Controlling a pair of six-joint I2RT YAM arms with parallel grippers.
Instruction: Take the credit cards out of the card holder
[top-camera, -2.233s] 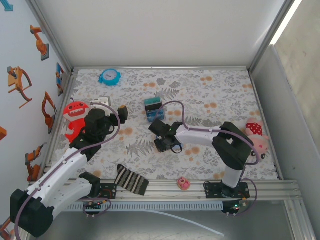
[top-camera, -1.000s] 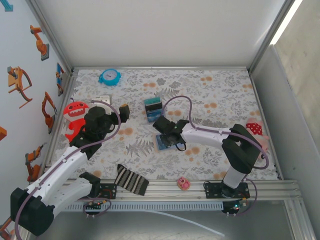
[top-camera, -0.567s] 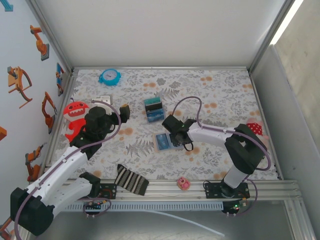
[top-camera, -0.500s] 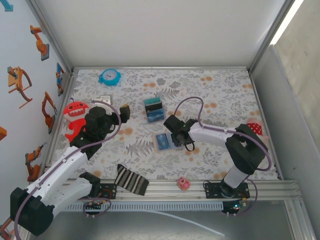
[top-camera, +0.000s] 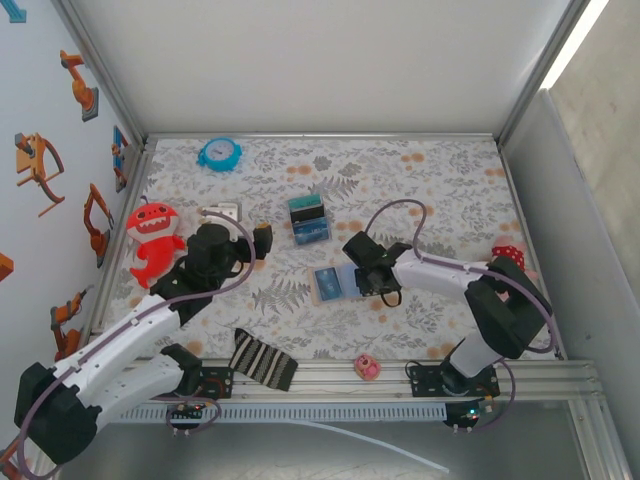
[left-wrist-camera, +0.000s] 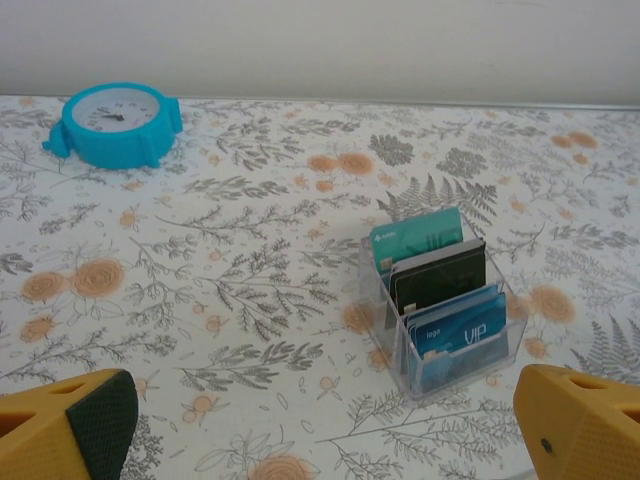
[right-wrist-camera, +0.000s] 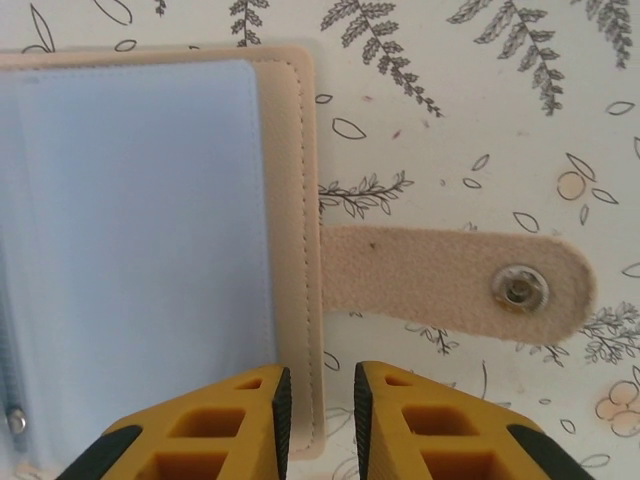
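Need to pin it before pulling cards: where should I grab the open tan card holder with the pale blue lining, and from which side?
Probably the tan snap strap: the card holder lies open and flat, blue side up, so its edges offer little, while the strap juts out alone over the table. Come from that side, where the right gripper is.
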